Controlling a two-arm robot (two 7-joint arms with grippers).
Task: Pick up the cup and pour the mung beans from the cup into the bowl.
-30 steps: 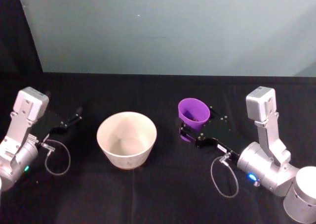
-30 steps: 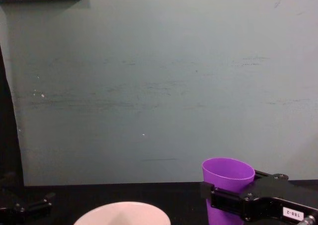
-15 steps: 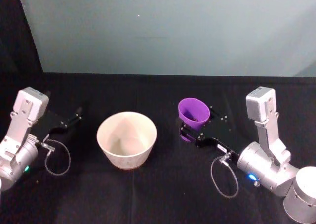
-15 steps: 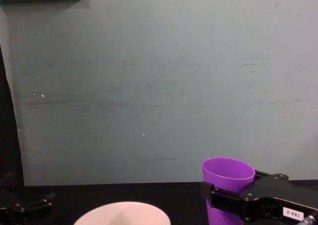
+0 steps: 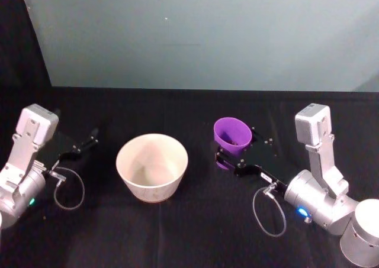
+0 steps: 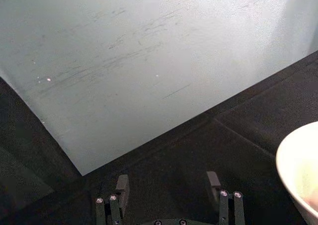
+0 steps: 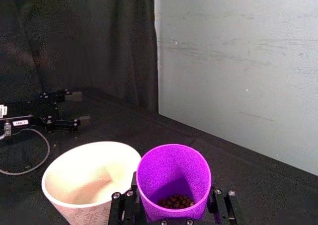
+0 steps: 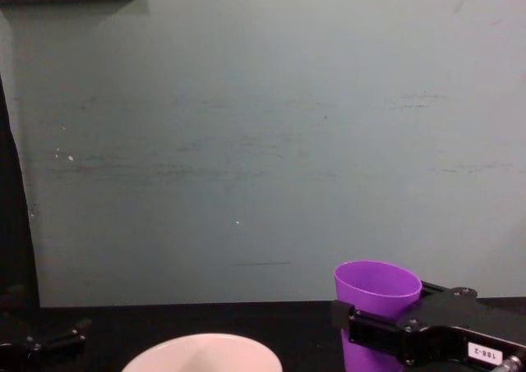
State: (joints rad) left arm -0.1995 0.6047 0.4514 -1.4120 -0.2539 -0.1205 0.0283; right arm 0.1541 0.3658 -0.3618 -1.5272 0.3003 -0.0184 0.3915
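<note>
Spotted no shift from the earlier frames. Found the right gripper (image 5: 235, 142) clamped on the smooth, tapered purple cup (image 5: 232, 133), upright, right of centre in the head view, with open black cloth (image 5: 201, 220) between it and the bowl (image 5: 148, 188) at centre left. Glimpsed small dark mung beans (image 7: 175, 201) at the cup's bottom. Saw the left gripper (image 6: 167, 185) spread wide and empty at the far left, apart from the bowl's round pale rim.

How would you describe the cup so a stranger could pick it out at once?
On the black table, look right of the wide pale bowl. There, held in the right gripper, is the cup: a small bright purple tumbler, narrower than the bowl, with dark mung beans at its bottom.
</note>
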